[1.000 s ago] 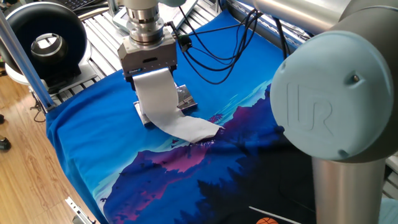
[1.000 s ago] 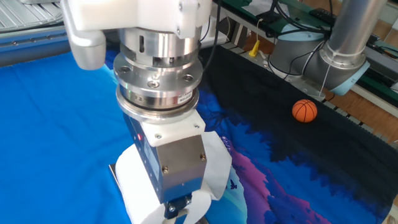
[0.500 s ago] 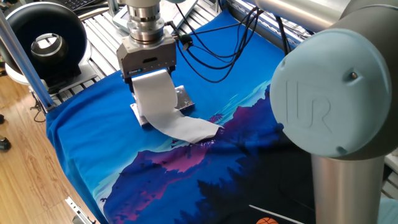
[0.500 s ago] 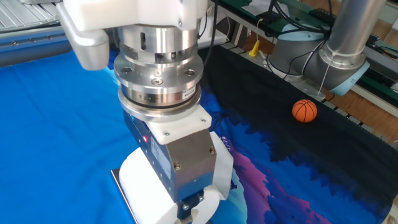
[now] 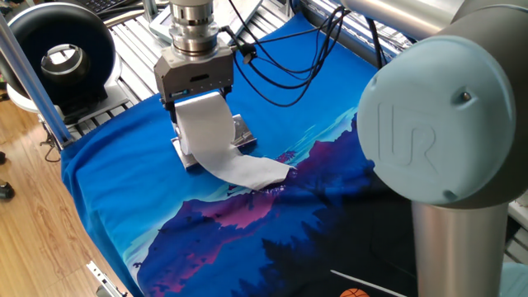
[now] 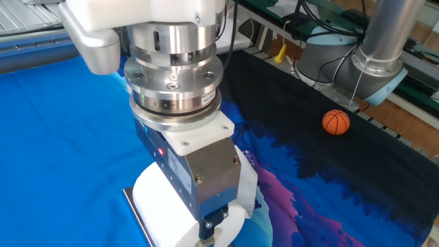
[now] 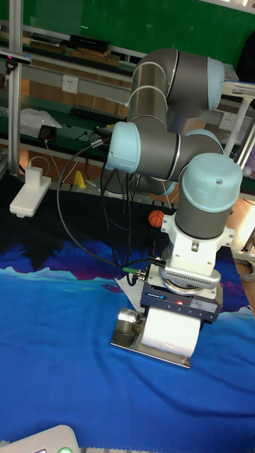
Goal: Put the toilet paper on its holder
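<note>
Nearest in the tall fixed view, the holder [image 7: 127, 342] lies flat on the blue cloth [image 7: 64, 382], its chrome base just showing under the toilet paper [image 7: 170, 331]. The roll sits low over that base, beside a short metal post [image 7: 128, 323] at the left end. The gripper [image 7: 180, 309] comes straight down onto the roll and appears clenched on it, though the fingers themselves are hidden behind the body and the tissue.

In one fixed view the loose sheet [image 5: 239, 167] trails forward off the roll onto the cloth. Judged from here, the risk is that the hollow centre is not lined up with the holder's post: pressing down then would crush the soft roll or shove the base across the cloth. The trailing sheet could also get caught under the base.

Farther off, black cables [image 5: 280, 58] hang near the wrist, and a small orange ball [image 6: 336, 122] lies well apart on the dark cloth. A white pendant [image 7: 30, 195] rests at the far left. Nothing stands between roll and holder.
</note>
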Tool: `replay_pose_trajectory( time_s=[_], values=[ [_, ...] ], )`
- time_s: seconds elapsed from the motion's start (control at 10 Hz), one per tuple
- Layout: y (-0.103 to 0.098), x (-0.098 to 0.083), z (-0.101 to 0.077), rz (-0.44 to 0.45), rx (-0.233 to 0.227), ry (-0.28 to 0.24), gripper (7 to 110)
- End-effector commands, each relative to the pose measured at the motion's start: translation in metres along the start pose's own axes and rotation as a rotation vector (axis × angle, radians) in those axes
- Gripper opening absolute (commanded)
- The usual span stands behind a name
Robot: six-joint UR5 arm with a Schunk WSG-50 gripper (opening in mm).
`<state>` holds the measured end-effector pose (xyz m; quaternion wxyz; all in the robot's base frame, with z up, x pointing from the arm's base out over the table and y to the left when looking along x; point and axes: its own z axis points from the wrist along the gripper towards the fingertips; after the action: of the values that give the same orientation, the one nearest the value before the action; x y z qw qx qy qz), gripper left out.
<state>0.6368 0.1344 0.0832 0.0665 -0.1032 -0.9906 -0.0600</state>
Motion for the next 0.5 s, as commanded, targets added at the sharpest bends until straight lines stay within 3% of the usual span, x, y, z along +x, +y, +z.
replay_pose_trajectory(
  time_s=[0.0, 0.2, 0.3, 0.4],
  values=[
    [0.0065, 0.0015, -0.003, -0.008, -0.032, 0.018, 88],
    [0.0084, 0.0041, -0.0019, 0.011, -0.028, 0.044, 88],
    [0.0101, 0.0056, -0.0027, 0.018, -0.02, 0.052, 110],
    [0.009, 0.0077, -0.005, 0.018, 0.0, 0.064, 110]
  ],
)
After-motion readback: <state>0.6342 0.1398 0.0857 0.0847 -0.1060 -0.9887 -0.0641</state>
